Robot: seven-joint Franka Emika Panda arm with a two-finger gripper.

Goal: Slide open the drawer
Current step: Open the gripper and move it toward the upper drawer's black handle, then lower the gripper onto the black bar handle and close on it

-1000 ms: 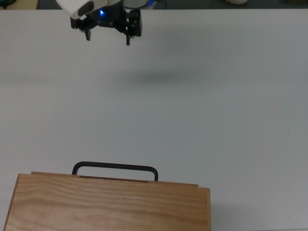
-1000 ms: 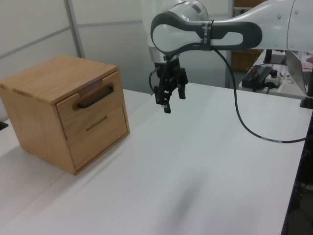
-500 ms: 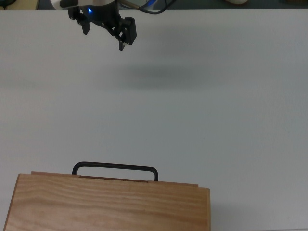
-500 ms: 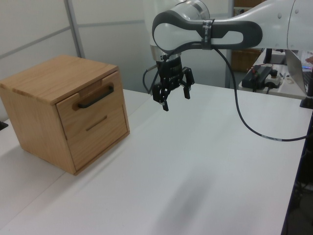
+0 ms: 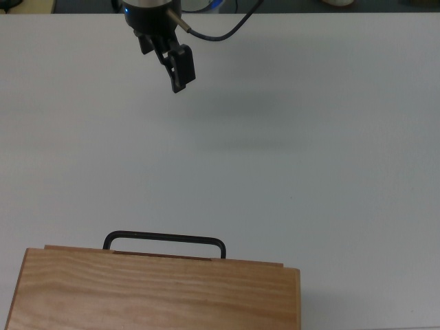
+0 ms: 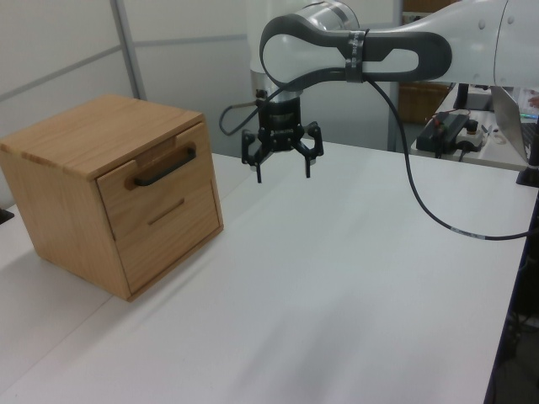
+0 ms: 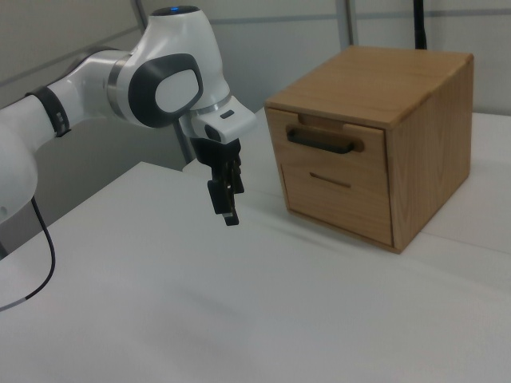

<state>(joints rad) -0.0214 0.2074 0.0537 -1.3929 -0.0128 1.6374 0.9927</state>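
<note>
A white table (image 6: 354,278) is lying under me; my gripper (image 6: 281,171) is hanging spread, empty, well apart from the drawer (image 6: 152,181); its handle (image 6: 165,167) is lying toward the left view's left, long axis level.

cabinet (image 5: 155,289): on table (image 5: 309,172), six o'clock in the top view
drawer (image 6: 156,178): in cabinet's upper front
gripper (image 6: 282,164): above table, twelve o'clock in the top view, well apart from drawer

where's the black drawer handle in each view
Top view: handle near the bottom, left of centre, jutting out from the cabinet's top edge.
Left view: handle at the left, on the upper drawer front.
Right view: handle upper right of centre, on the upper drawer front.
Shared landmark: the wooden cabinet; the claw hangs apart from it.
</note>
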